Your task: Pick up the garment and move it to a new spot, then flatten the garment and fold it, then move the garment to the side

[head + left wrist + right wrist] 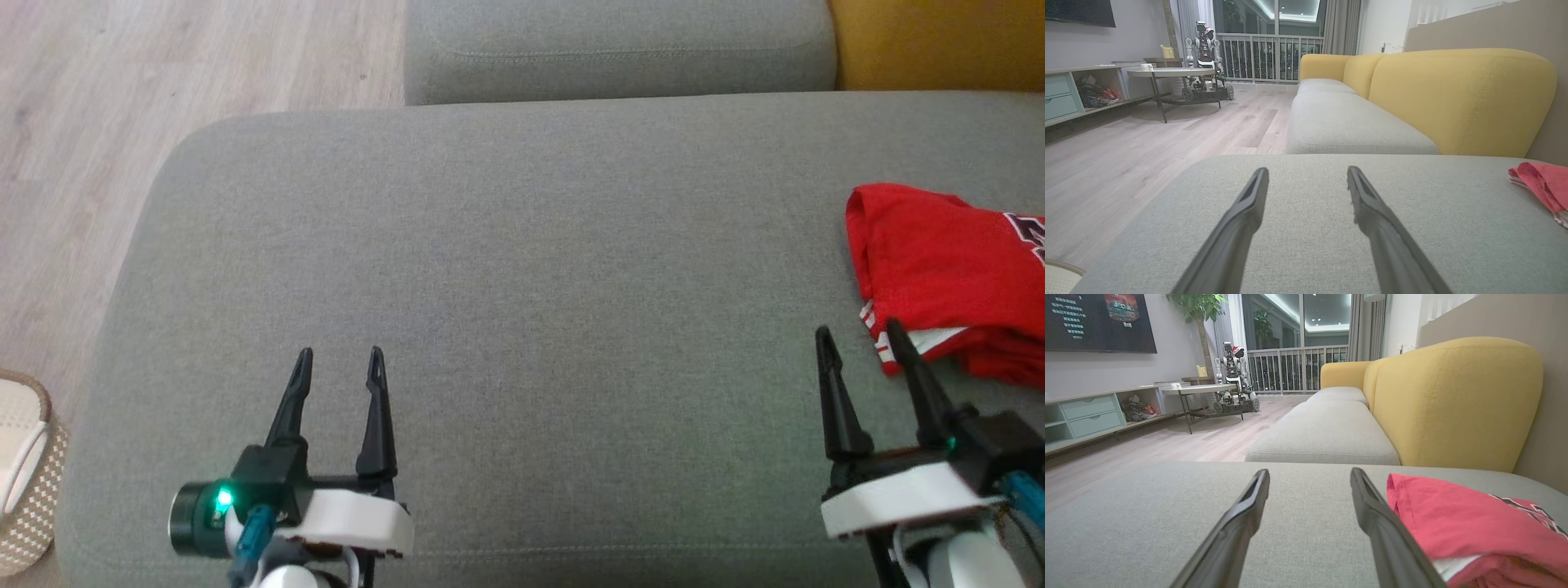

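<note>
The garment [955, 273] is a red shirt with white trim and a dark print, lying folded at the right edge of the grey sofa seat [522, 269]. It also appears in the left wrist view as a red garment [1541, 185] at far right, and in the right wrist view as a red garment [1470, 526] at lower right. My right gripper [861, 331] stands open just left of the shirt's near corner, its right finger beside the cloth, nothing held. My left gripper [340, 355] is open over bare cushion at the lower left, far from the shirt.
A second grey seat cushion [620, 49] lies beyond, with the yellow backrest [939, 41] at the top right. Wooden floor [98, 122] runs along the left. A woven basket [28, 474] stands at the lower left. A round table [1167, 73] and another robot [1204, 45] stand across the room.
</note>
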Robot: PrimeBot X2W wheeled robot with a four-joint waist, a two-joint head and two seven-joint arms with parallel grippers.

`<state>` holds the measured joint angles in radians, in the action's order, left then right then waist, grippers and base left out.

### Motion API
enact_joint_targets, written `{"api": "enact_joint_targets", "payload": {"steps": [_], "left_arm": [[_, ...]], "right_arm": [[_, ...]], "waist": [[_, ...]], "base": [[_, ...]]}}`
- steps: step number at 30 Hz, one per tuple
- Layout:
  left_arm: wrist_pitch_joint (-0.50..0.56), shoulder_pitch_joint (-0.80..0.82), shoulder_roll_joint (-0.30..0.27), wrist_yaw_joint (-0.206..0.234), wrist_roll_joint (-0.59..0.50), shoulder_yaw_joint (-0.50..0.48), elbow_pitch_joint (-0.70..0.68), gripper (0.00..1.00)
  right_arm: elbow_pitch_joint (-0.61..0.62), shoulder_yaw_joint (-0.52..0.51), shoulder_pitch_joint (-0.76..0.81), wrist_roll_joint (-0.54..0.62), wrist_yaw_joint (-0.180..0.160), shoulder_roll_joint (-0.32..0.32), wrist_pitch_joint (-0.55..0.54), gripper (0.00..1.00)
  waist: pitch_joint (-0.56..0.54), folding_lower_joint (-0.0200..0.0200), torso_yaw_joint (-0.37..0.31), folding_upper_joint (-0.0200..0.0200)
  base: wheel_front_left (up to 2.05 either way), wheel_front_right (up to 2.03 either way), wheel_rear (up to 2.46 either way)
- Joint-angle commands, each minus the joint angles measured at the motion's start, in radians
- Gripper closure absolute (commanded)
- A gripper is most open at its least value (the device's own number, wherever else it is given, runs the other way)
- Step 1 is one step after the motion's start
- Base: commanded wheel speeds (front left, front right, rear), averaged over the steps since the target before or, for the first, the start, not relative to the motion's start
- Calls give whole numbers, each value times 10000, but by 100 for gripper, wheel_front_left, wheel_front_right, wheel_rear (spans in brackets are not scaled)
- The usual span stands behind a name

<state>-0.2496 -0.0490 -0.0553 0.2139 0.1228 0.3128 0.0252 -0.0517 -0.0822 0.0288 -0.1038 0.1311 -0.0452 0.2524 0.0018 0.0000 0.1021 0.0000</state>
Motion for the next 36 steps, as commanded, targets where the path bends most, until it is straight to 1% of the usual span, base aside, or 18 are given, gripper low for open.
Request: {"api": "enact_joint_targets", "payload": {"steps": [1,8,9,12,20,21,36], "left_arm": [[-122,256,50,96,-63,-338,-321,0],[-122,168,50,103,-97,-340,-266,0],[8,-117,-2,59,-14,6,59,100],[30,-266,-2,57,66,24,482,100],[189,-193,-66,-136,1104,-180,510,100],[189,-193,-66,-136,1104,-180,510,100],[544,91,-165,-625,3131,-580,842,100]], "right_arm": [[378,288,-177,-32,-4,-52,91,0],[363,437,-49,-150,-4,-52,92,0],[-35,199,217,-113,0,6,-2,100],[-515,238,313,-165,0,32,-26,100],[-596,240,214,-1166,0,0,-234,100],[-596,240,214,-1166,0,0,-234,100],[-787,225,-6,-3128,-1,-55,-655,100]], "waist": [[-31,0,-3,0],[-100,0,-46,0],[-103,0,-42,0],[-103,0,-46,0],[-95,0,-112,0],[-95,0,-112,0],[-83,0,-236,0]], "base": [[0,0,0],[0,0,0],[0,0,0],[0,0,0],[0,0,0],[0,0,0],[0,0,0]]}}
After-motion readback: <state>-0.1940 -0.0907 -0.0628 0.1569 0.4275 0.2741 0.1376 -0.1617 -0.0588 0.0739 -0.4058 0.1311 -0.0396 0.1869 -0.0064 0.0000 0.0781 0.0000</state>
